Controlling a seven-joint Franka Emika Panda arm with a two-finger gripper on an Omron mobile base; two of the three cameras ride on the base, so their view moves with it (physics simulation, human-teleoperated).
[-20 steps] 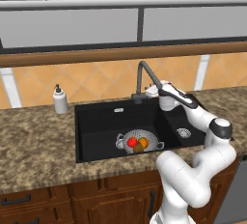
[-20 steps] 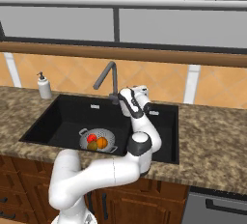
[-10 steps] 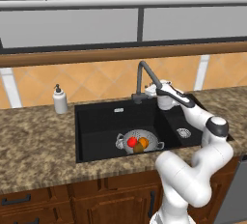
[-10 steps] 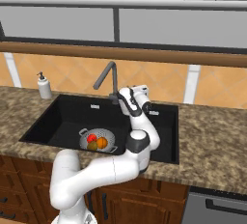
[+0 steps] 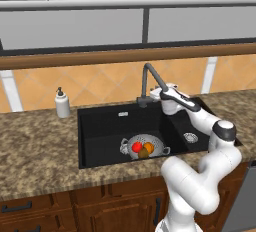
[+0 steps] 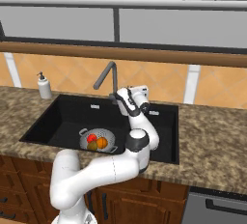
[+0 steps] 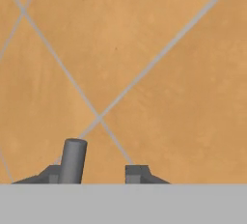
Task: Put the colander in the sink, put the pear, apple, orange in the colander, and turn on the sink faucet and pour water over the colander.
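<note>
The silvery colander sits in the large basin of the black sink. In it lie the red apple, the orange and the brownish pear. My gripper is at the base of the dark faucet, facing the tiled wall. Its jaws are narrowed but apart. The grey lever stands against the left fingertip, and a gap separates it from the right fingertip. I see no water running.
A white soap dispenser stands on the granite counter left of the sink. The smaller basin with its silver drain lies under my forearm. The orange tile backsplash is close ahead of the hand.
The hand has edged closer to the faucet base, and the jaws have closed in from wide open to a narrow gap. Colander and fruit have not moved.
</note>
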